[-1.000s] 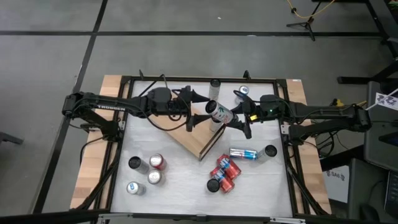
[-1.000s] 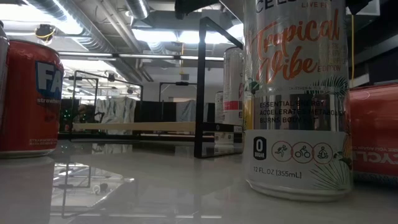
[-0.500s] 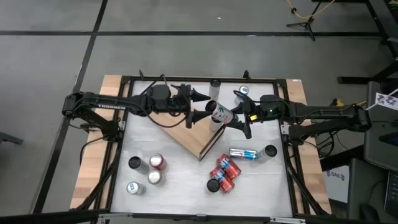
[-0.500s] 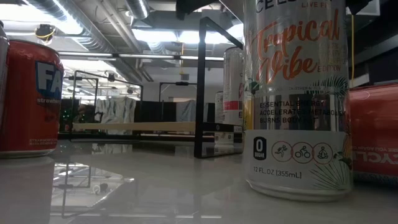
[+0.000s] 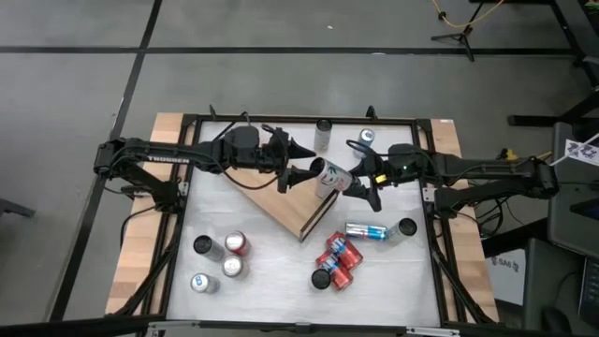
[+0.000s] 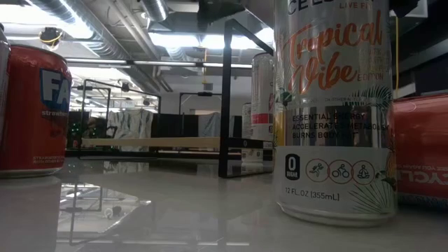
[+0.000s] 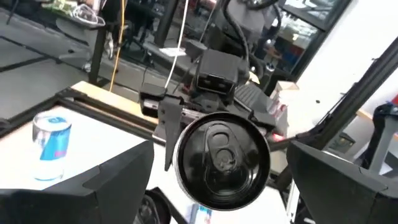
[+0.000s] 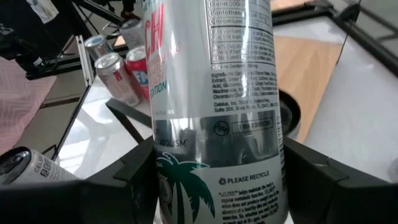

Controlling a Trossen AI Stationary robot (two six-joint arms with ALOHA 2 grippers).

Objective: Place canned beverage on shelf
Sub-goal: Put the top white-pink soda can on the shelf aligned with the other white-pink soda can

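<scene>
Seen from above, 2 dark arms meet over the light-wood shelf (image 5: 285, 201) on the white tabletop (image 5: 271, 271). The right gripper (image 5: 348, 183) has its jaws clamped on a silver can (image 5: 328, 175), held tilted in the air above the shelf's far edge. The left gripper (image 5: 298, 161) faces the can's top, jaws spread wide (ready to receive it, I judge). The can is not yet on the shelf; placing remains.

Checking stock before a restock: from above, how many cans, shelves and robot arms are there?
Cans: about 12; the red pile is hard to separate
Shelves: 1
Robot arms: 2
Total: about 15
</scene>
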